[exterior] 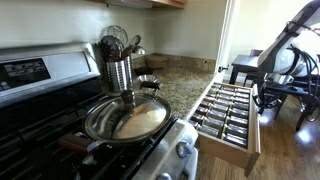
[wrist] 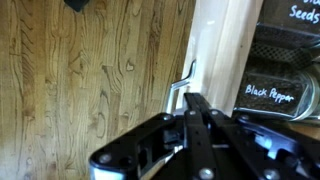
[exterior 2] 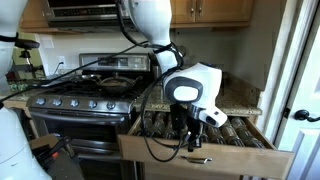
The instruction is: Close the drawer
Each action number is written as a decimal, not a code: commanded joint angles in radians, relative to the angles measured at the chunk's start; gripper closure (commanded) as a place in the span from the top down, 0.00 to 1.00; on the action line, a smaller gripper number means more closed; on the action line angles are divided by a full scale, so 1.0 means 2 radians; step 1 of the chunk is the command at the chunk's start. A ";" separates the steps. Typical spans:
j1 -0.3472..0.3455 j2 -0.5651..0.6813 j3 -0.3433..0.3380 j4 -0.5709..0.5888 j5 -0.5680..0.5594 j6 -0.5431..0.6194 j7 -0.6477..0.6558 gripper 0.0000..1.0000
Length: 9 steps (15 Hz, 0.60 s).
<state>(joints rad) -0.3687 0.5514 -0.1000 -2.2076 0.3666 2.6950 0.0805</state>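
Observation:
The drawer (exterior: 253, 140) stands pulled out from under the granite counter, with a light wood frame and rows of small dark spice jars (exterior: 225, 110) inside. In an exterior view its light wood front panel (exterior 2: 200, 153) faces the camera. My gripper (exterior 2: 194, 142) hangs just in front of and above that panel, and it shows at the drawer's outer end in an exterior view (exterior: 265, 98). In the wrist view the gripper (wrist: 196, 100) is shut and empty, with its tips close to the metal handle (wrist: 182, 82) on the front panel (wrist: 215, 50). Whether they touch cannot be told.
A steel-fronted stove (exterior 2: 80, 110) stands beside the drawer, with a steel pan (exterior: 125, 118) on a burner. A utensil holder (exterior: 118, 65) stands on the counter (exterior: 180, 88). Wood floor (wrist: 90, 80) lies below the drawer. A white door (exterior 2: 300, 90) stands at the side.

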 commanded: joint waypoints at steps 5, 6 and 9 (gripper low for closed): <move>0.067 0.079 0.019 0.155 -0.006 -0.038 0.064 0.04; 0.076 0.090 0.018 0.176 -0.008 -0.044 0.073 0.03; 0.096 0.121 0.021 0.238 -0.010 -0.063 0.090 0.04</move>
<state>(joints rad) -0.2073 0.7235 -0.0596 -1.8749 0.3603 2.6236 0.2032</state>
